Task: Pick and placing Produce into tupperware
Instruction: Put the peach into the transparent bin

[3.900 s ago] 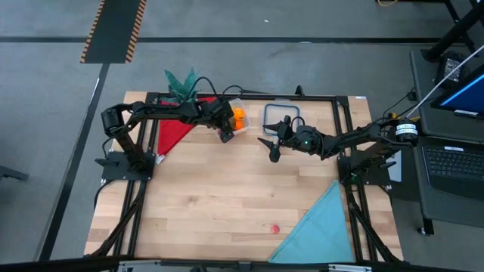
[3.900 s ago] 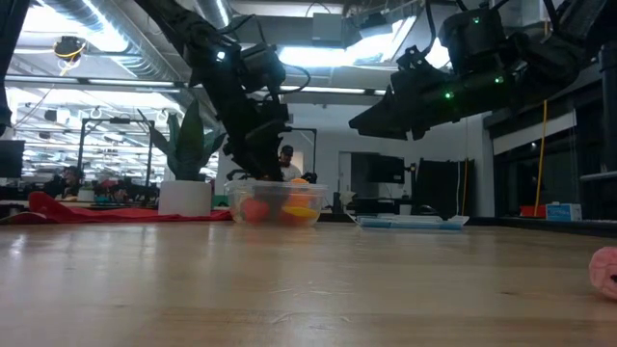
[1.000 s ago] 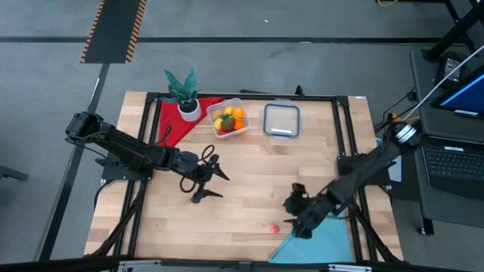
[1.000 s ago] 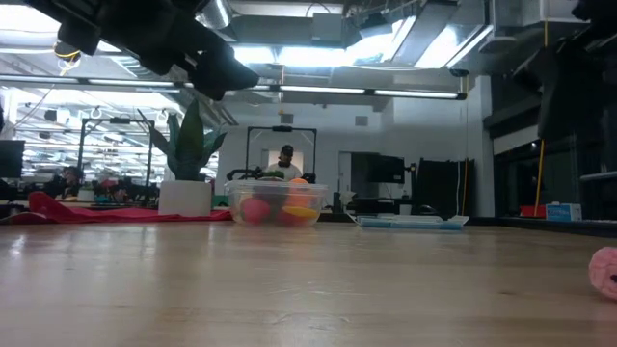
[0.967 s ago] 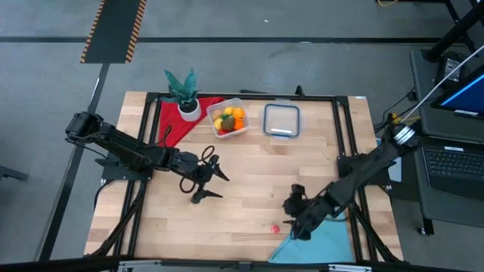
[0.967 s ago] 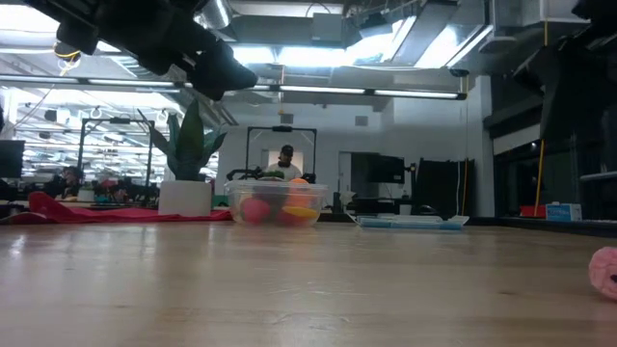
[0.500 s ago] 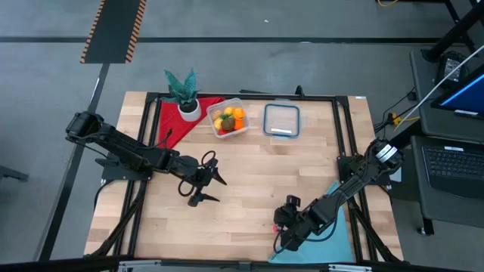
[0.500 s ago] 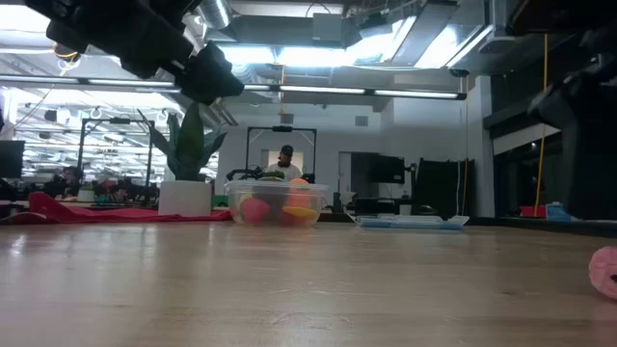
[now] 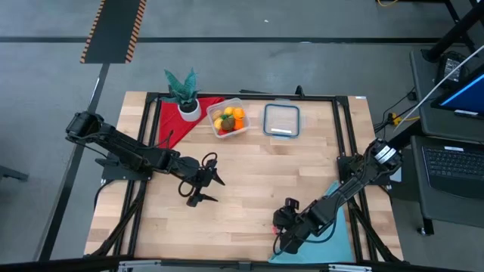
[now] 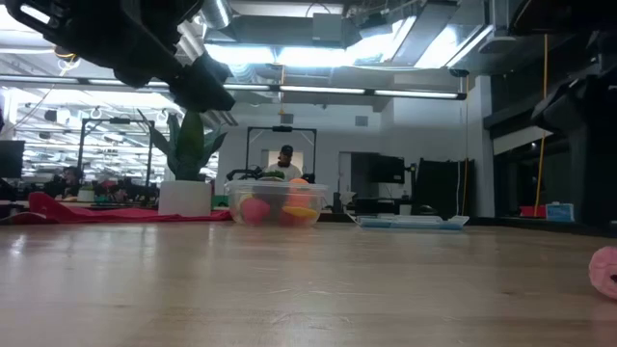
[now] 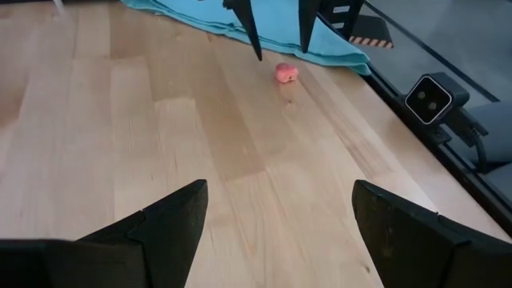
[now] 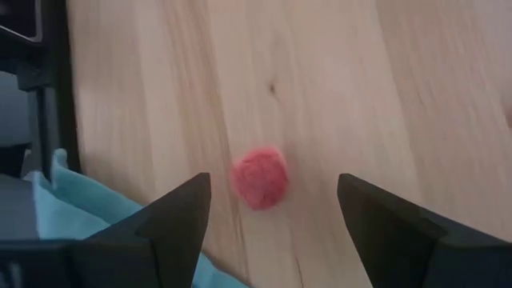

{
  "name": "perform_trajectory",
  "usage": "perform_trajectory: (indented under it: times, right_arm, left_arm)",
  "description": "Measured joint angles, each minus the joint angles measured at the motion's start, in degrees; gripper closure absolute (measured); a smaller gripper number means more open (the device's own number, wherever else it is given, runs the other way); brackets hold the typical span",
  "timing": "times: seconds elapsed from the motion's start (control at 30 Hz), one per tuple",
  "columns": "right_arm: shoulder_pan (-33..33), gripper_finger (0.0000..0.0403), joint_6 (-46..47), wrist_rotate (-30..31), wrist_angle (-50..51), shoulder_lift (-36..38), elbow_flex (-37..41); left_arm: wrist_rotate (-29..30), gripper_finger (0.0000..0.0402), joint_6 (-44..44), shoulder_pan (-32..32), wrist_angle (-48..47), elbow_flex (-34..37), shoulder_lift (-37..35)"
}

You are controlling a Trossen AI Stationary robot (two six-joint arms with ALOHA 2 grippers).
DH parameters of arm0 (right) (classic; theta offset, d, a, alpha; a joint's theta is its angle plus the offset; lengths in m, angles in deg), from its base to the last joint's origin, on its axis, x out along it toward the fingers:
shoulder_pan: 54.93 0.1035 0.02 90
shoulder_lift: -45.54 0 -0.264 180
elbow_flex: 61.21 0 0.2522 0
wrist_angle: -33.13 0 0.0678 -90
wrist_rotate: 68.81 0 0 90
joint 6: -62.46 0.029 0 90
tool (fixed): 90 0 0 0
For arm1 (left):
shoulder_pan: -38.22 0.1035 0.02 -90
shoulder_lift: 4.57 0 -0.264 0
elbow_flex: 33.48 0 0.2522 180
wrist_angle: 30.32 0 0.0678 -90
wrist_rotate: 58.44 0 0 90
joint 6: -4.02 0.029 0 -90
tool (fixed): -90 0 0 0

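Note:
A small pink-red piece of produce (image 12: 260, 178) lies on the wood near the table's near right, also seen from the left wrist (image 11: 286, 73) and at the low view's right edge (image 10: 605, 271). My right gripper (image 12: 274, 192) hangs open just above it, one finger to each side, touching nothing; from overhead it (image 9: 279, 227) stands beside the teal cloth. The clear tupperware (image 9: 229, 119) stands at the far middle with several coloured pieces of produce inside. My left gripper (image 9: 206, 187) waits open above the table's left middle.
A flat clear lid (image 9: 281, 119) lies right of the tupperware. A potted plant (image 9: 184, 97) stands on a red cloth (image 9: 175, 128) at the far left. The teal cloth (image 9: 327, 223) covers the near right corner. Bare wood lies between the two grippers.
My right gripper has gone toward the table's near edge, sinking and rolling its wrist, and now hangs over the pink-red piece. Its fingers stay open. The piece has not moved.

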Motion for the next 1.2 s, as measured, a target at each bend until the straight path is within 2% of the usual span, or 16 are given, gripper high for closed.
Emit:
perform_trajectory:
  times: [0.87, 1.0, 1.2]
  right_arm:
    - [0.0, 0.0131, 1.3, -0.9, -2.4, -5.7, -0.1]
    - [0.0, 0.016, 1.1, -0.9, -2.4, -5.8, -0.1]
    - [-0.1, 0.0236, 1.1, -0.9, -2.4, -5.9, 0.0]
  left_arm:
    - [0.0, 0.0099, 0.1, 0.0, -1.4, 0.0, 0.0]
    - [0.0, 0.0099, 0.1, 0.1, -1.4, 0.0, 0.0]
    - [0.0, 0.0099, 0.1, 0.1, -1.4, 0.0, 0.0]
